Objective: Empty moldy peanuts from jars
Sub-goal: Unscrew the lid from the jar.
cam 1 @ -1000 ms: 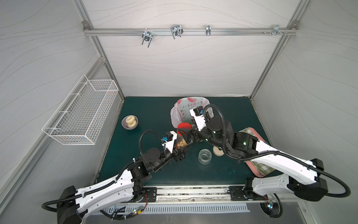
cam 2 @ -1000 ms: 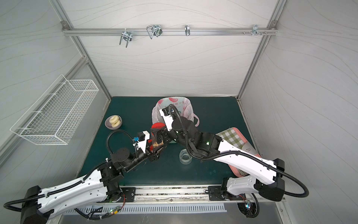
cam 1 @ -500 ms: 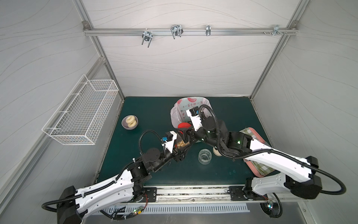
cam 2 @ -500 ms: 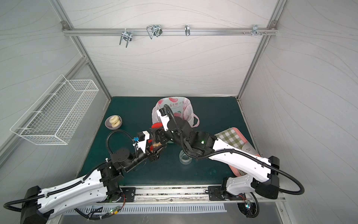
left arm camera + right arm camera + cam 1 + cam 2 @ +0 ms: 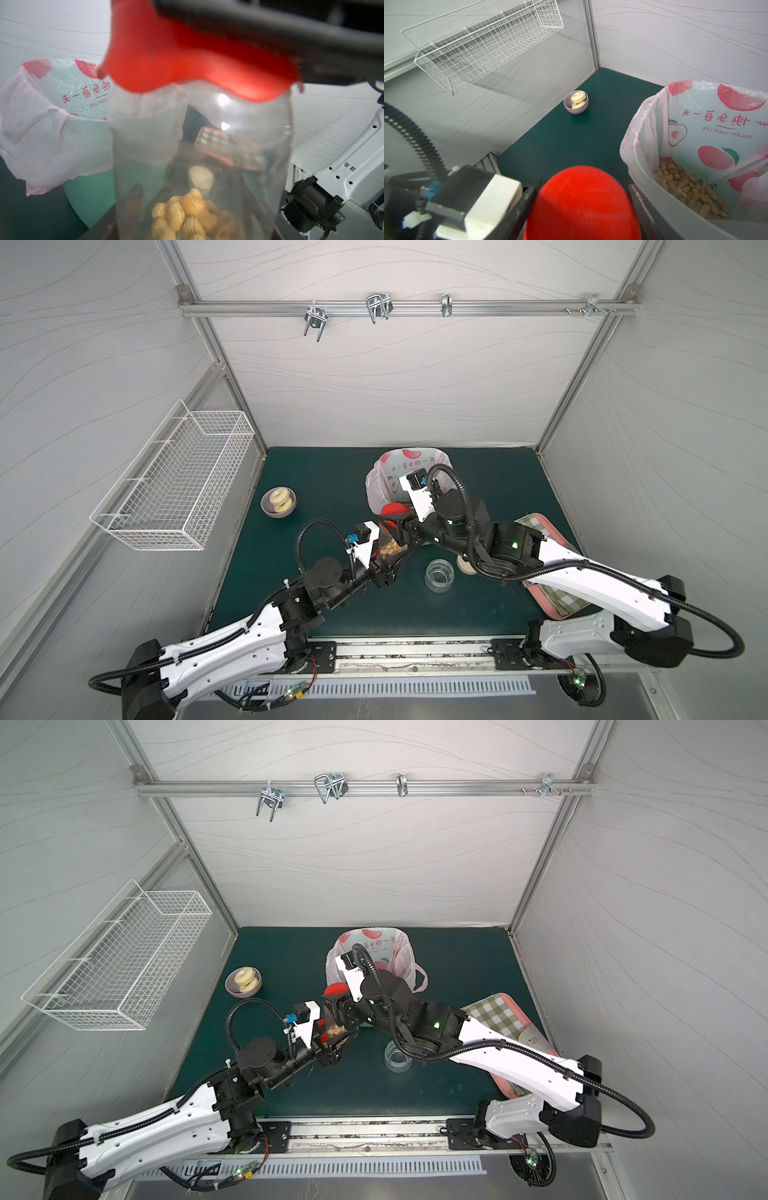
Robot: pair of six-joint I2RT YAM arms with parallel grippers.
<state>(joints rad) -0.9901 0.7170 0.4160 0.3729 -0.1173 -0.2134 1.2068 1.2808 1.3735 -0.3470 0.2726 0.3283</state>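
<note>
Since a second ago the right gripper (image 5: 584, 190) has drawn its jaws in around the red lid (image 5: 581, 212), while the left arm has kept its place. Now its fingers (image 5: 534, 193) press on both sides of the lid, pinching it from the right. The left gripper (image 5: 390, 563) is clamped on the clear wall of the jar (image 5: 199, 145). The jar stands upright about mid-table, just near-left of the bin (image 5: 89, 205), with the peanuts (image 5: 187, 214) heaped in its bottom and the lid on. The step in hand looks like unscrewing. The likeliest fault is the jar turning with the lid: its wall is smooth, and a weak pinch below would let it spin or slide through the left jaws. If the right pinch sits off-centre, the lid may cock and bind. Should the lid break free suddenly, the jar could jerk and throw peanuts onto the mat (image 5: 316, 472), short of the bin. The right wrist hangs close over the bag (image 5: 376, 485) at the bin's rim, so a wide twist might snag it. The right forearm passes just above the open jar (image 5: 438, 574), which a low swing could knock over.
</note>
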